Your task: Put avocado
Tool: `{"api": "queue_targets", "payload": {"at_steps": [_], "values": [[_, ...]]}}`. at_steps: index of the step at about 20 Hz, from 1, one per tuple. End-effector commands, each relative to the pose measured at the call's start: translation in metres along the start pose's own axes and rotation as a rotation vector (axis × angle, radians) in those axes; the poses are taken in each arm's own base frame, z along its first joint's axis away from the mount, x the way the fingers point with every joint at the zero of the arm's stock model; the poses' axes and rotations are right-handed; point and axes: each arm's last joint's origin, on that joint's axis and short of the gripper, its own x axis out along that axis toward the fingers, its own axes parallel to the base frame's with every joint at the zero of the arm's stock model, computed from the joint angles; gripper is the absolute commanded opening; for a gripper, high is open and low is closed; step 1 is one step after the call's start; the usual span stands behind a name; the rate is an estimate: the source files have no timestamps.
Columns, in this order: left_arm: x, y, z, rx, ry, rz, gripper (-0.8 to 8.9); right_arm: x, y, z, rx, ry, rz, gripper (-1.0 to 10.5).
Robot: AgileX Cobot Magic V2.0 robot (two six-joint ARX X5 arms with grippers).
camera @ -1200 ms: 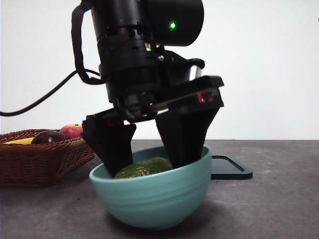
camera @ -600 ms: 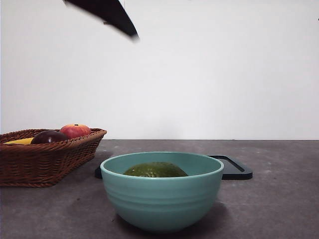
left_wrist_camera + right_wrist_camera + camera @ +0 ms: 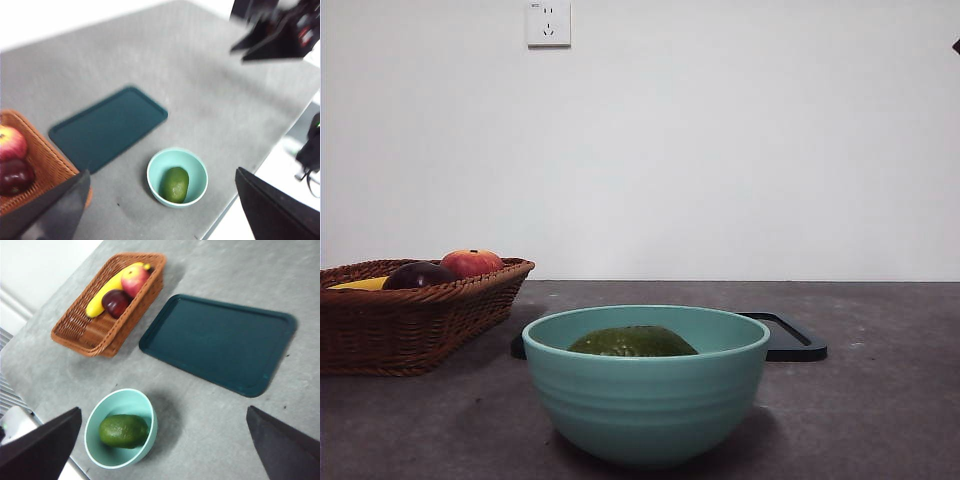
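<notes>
The olive-green avocado [image 3: 632,342] lies inside a teal bowl [image 3: 645,400] at the table's front middle. It also shows in the left wrist view [image 3: 174,184] and the right wrist view [image 3: 123,431], in the same bowl [image 3: 155,162] [image 3: 107,402]. My left gripper [image 3: 162,172] is open and empty, high above the bowl. My right gripper [image 3: 163,410] is open and empty, also high over the table. Neither touches the avocado. The right gripper shows blurred in the left wrist view [image 3: 280,30].
A wicker basket [image 3: 410,320] [image 3: 85,325] stands left of the bowl, with a red apple [image 3: 470,263], a dark purple fruit [image 3: 417,275] and a banana [image 3: 107,290] in it. A dark flat tray [image 3: 790,340] [image 3: 220,340] lies behind the bowl.
The gripper that stood in the bowl with its jaws either side of the avocado has risen out of the front view. The avocado stays in the bowl, which has shifted slightly right.
</notes>
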Motion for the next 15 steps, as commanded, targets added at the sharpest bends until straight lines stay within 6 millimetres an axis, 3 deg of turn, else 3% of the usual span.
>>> {"api": "queue_targets", "payload": {"at_steps": [1, 3, 7, 10, 15], "values": [[-0.014, 0.003, -0.014, 0.014, -0.041, -0.008, 4.67, 0.002, 0.005, 0.004, 0.007, 0.003, -0.033, 5.5], [-0.021, 0.006, -0.029, -0.004, -0.052, -0.01, 4.67, 0.006, 0.009, 0.003, 0.007, 0.016, -0.061, 5.5], [-0.016, 0.008, -0.048, -0.022, -0.031, -0.007, 4.67, 0.028, 0.018, 0.007, 0.037, 0.057, -0.027, 5.5], [-0.014, 0.008, -0.048, -0.021, -0.031, -0.007, 4.67, 0.059, 0.027, 0.009, 0.034, 0.144, -0.042, 5.5], [-0.014, 0.008, -0.048, -0.022, -0.03, -0.007, 4.67, 0.128, 0.04, 0.003, -0.028, 0.372, -0.108, 5.5]]}}
